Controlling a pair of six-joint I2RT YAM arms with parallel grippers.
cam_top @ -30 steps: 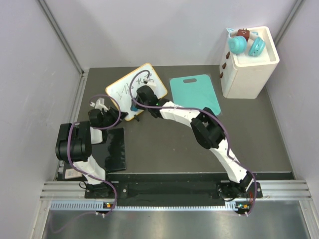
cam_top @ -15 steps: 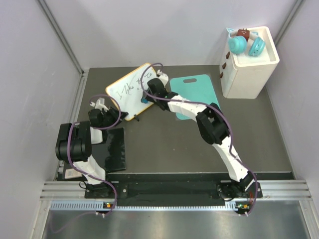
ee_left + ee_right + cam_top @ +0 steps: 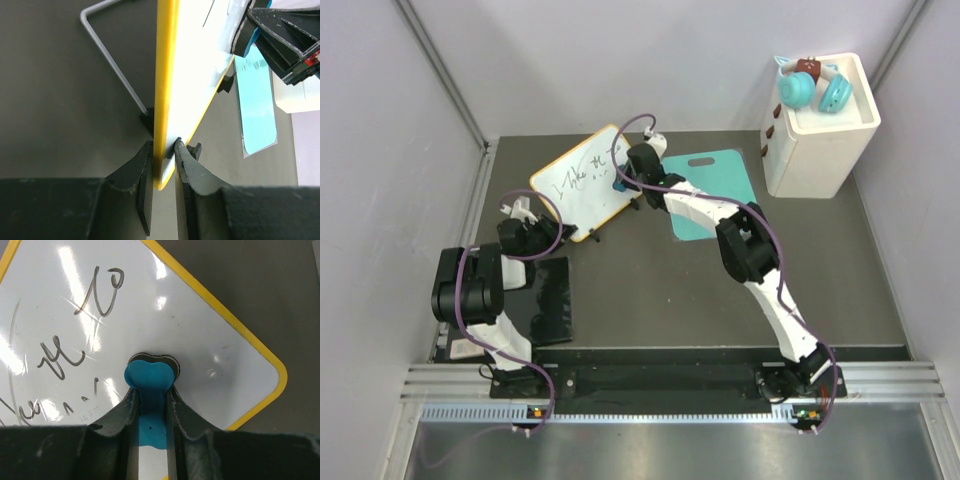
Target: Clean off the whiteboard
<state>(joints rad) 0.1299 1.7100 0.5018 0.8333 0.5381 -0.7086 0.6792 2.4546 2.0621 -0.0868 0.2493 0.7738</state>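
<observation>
The whiteboard (image 3: 582,185), white with an orange-yellow frame and black handwriting, leans tilted on its wire stand at the back left of the mat. My left gripper (image 3: 552,232) is shut on its lower left edge; the left wrist view shows the yellow frame (image 3: 165,90) edge-on between the jaws. My right gripper (image 3: 620,183) is shut on a blue eraser (image 3: 149,385) and presses it against the board's right part (image 3: 210,335). Handwriting (image 3: 75,345) lies left of the eraser.
A teal cutting board (image 3: 715,185) lies flat right of the whiteboard. A white box (image 3: 820,130) with teal and brown toys on top stands at the back right. A black mat piece (image 3: 545,300) lies by the left arm's base. Grey walls close both sides.
My right gripper has slid the eraser from the board's lower middle up and right to its right part. The writing in the wiped strip is gone. The left gripper has not moved.
</observation>
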